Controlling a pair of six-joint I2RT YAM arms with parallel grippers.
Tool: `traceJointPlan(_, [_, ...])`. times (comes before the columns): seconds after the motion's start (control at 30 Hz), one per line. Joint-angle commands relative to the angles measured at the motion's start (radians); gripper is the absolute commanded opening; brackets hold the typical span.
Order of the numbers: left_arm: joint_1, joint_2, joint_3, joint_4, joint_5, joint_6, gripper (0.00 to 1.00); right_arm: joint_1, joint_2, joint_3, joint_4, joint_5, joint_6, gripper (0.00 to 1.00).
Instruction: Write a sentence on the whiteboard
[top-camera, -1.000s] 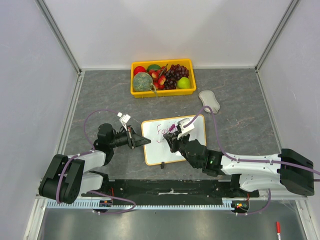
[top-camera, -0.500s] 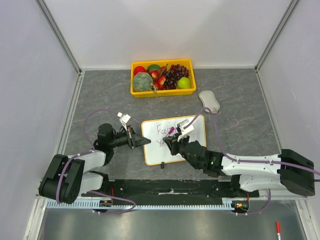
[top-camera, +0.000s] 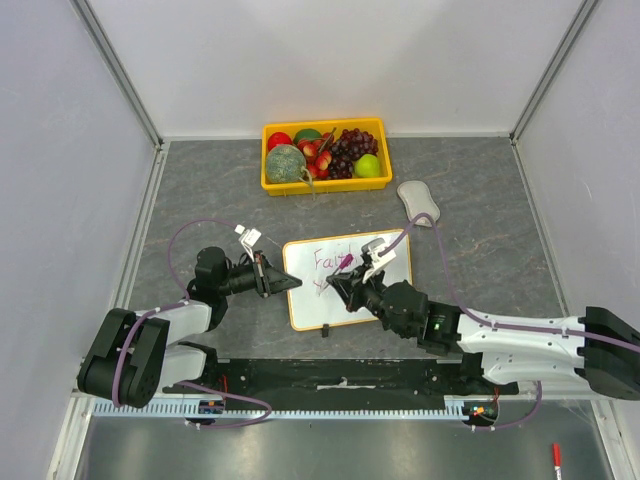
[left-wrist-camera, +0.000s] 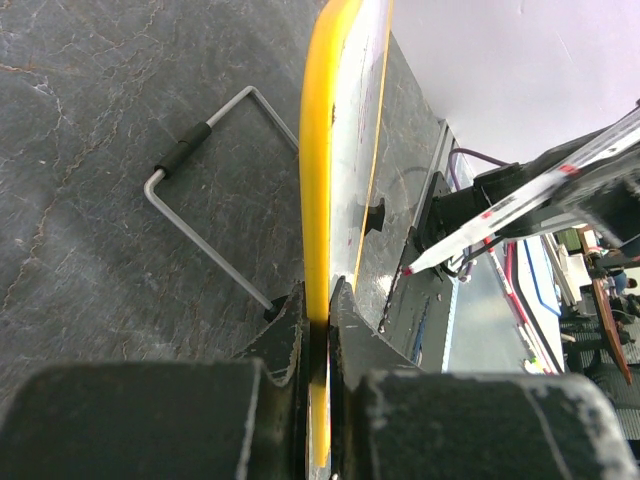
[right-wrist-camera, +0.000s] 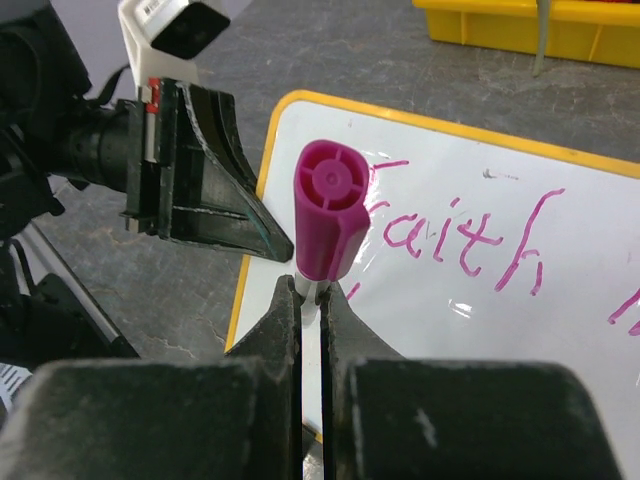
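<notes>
L gripper (top-camera: 272, 279) is pressed shut on the left yellow rim of the whiteboard (top-camera: 310, 300), fingers (left-wrist-camera: 285, 335) either side of the edge; board sits mid-table btwn the arms, on the near side of the fruit tray (top-camera: 320, 186) & well apart from it. R gripper (right-wrist-camera: 310, 290) pinches a magenta-capped marker (right-wrist-camera: 330, 215) over the board's left-centre; can't tell if the tip touches the surface. The sentence (right-wrist-camera: 470, 240) reads "Faith" in pink on the top line; a few strokes of a 2nd line below, too small to read.
</notes>
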Motion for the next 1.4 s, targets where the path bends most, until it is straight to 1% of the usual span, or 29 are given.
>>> traceJointPlan(0.0, [0.001, 0.009, 0.007, -0.007, -0.073, 0.083, 0.02, -0.012, -0.058, 0.047, 0.001, 0.008, -0.001, 0.0])
traceJointPlan(0.17, [0.002, 0.01, 0.007, -0.007, -0.073, 0.084, 0.02, -0.05, -0.055, 0.054, -0.028, 0.045, -0.009, 0.0])
traceJointPlan(0.53, [-0.001, 0.009, 0.007, -0.007, -0.076, 0.084, 0.02, -0.113, 0.01, 0.048, 0.036, 0.016, 0.008, 0.0])
traceJointPlan(0.83, [0.002, 0.009, 0.006, -0.007, -0.075, 0.084, 0.02, -0.125, 0.034, 0.027, 0.051, 0.002, 0.023, 0.0])
traceJointPlan(1.37, [0.002, 0.007, 0.006, -0.007, -0.076, 0.084, 0.02, -0.128, 0.034, -0.004, 0.016, -0.044, 0.043, 0.0])
